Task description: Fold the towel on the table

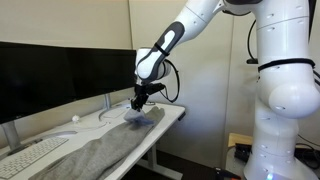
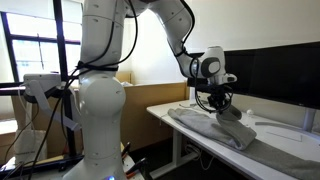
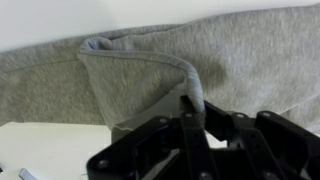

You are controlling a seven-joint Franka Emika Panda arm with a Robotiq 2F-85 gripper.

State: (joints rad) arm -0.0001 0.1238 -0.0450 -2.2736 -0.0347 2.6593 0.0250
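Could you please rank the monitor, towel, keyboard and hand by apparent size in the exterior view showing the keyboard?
1. Black flat monitor
2. Grey-brown fuzzy cloth towel
3. White flat keyboard, cropped and nearest, so unsure
4. Black hand

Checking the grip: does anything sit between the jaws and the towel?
Nothing: in the wrist view the jaws pinch the soft grey-brown towel directly at its fold.

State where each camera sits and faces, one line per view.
Exterior view: off the keyboard end, looking along the table at the towel; arm, body, hand show.
Exterior view: beside the robot's body, looking past it at the table; body, arm, hand show.
Wrist view: looking down on the towel; only the hand shows.
Shared: all show the hand shut on the towel.
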